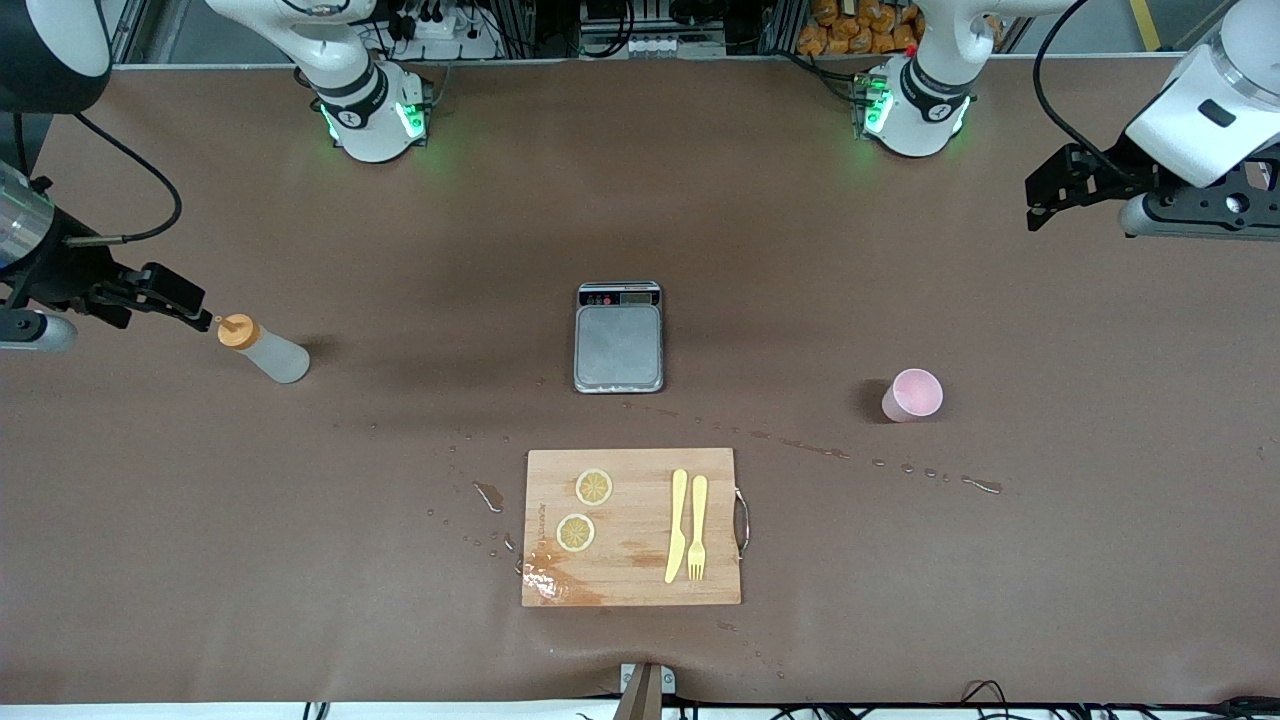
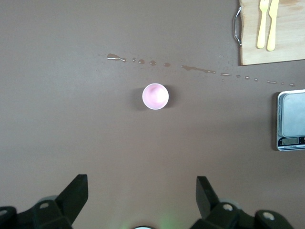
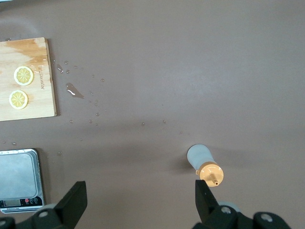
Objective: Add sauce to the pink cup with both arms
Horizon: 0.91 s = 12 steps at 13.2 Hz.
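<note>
1. The brown worktop (image 1: 200, 520) is matte and mostly bare between its things, with wide open room at both ends and along the edge nearest the front camera.
2. The sauce (image 1: 262, 349) stands upright toward the right arm's end of the worktop, a translucent whitish bottle with an orange cap and a pointed nozzle.
3. The right tool (image 1: 165, 292) hangs high above the worktop, its fingers spread and holding nothing.
4. The pink cup (image 1: 912, 395) stands upright toward the left arm's end, a plain tapered cup with its mouth open upward and free space all around it.
5. The left tool (image 1: 1045, 195) hovers over bare worktop at that end, well apart from the cup, its fingers wide apart and empty.
6. A grey scale (image 1: 619, 338) with a smooth metal plate sits mid-worktop, between bottle and cup.
7. A wooden cutting board (image 1: 632, 580) with a metal handle lies nearer the front camera than the scale, wet at one corner.
8. Two lemon slices (image 1: 593, 487) and a yellow knife (image 1: 677, 526) and fork (image 1: 697, 527) lie on the board.
9. A trail of droplets (image 1: 810, 448) runs across the worktop between cup and board.
</note>
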Each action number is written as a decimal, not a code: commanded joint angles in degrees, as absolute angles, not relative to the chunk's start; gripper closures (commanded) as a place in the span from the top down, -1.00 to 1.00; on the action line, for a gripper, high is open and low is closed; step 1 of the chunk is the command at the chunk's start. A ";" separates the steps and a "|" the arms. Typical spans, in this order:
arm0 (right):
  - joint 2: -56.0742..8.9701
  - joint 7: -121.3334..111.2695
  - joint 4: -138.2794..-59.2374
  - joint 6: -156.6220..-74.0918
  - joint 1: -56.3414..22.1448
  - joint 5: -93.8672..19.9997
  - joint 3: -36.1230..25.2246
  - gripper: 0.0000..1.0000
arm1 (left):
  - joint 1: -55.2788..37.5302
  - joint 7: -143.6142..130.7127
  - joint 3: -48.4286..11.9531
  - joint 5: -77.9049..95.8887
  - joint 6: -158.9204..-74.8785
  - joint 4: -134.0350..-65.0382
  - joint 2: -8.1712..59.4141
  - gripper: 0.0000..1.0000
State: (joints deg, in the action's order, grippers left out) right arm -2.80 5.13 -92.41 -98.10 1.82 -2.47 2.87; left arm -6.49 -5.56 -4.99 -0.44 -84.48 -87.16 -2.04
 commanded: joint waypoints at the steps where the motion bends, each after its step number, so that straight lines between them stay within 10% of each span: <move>1: -2.72 4.75 -92.46 -97.91 2.46 -1.93 2.46 1.00 | -6.42 -4.30 -5.18 0.53 -83.41 -86.40 -1.68 1.00; 12: -7.99 9.04 -92.46 -96.33 10.63 -2.81 2.29 1.00 | -4.84 -4.39 -5.10 2.37 -88.66 -87.45 11.84 1.00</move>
State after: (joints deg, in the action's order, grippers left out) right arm -7.13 6.78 -92.94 -97.21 8.63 -2.48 1.53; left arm -6.20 -5.56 -5.02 1.28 -86.63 -87.95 8.80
